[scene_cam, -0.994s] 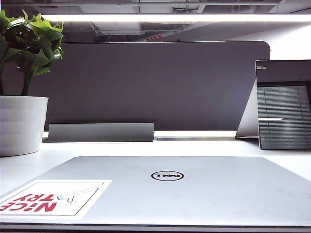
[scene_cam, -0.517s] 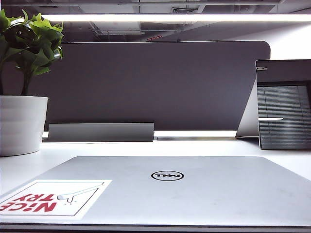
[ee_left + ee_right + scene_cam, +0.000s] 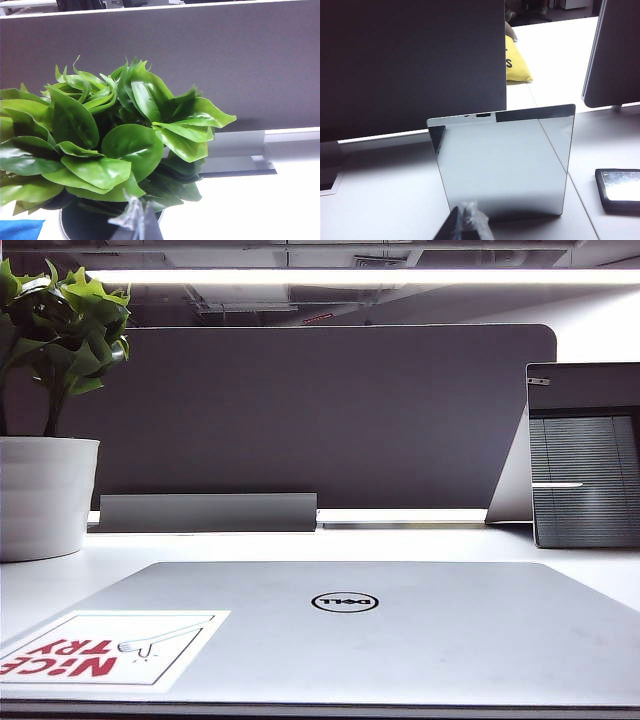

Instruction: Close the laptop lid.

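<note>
We see the divider point(image 3: 320, 415), a wide dark grey panel, standing across the far side of the white desk point(image 3: 400, 543) and filling most of the exterior view. In front of it, at the near edge, the lid point(image 3: 400, 640) lies flat and shut, its silver-grey outer face up, with the round Dell logo point(image 3: 344, 602) near the middle and a white sticker point(image 3: 110, 648) with red letters on its near left corner. At far left a leafy green plant point(image 3: 60, 325) rises from a white pot point(image 3: 45, 495). At far right a small standing screen point(image 3: 585, 455) shows window blinds. A low grey foot point(image 3: 207, 512) sits at the divider's base. Neither arm shows in the exterior view. In the left wrist view only the dark tip of the left gripper point(image 3: 136, 225) shows, close above the plant; we cannot tell how its jaws stand. In the right wrist view the tip of the right gripper point(image 3: 466, 223) sits just before the standing screen, again too little for us to read the jaws. A small dark slab point(image 3: 619, 189) lies on the desk beside that screen, and something yellow point(image 3: 515, 62) lies beyond the divider.
</note>
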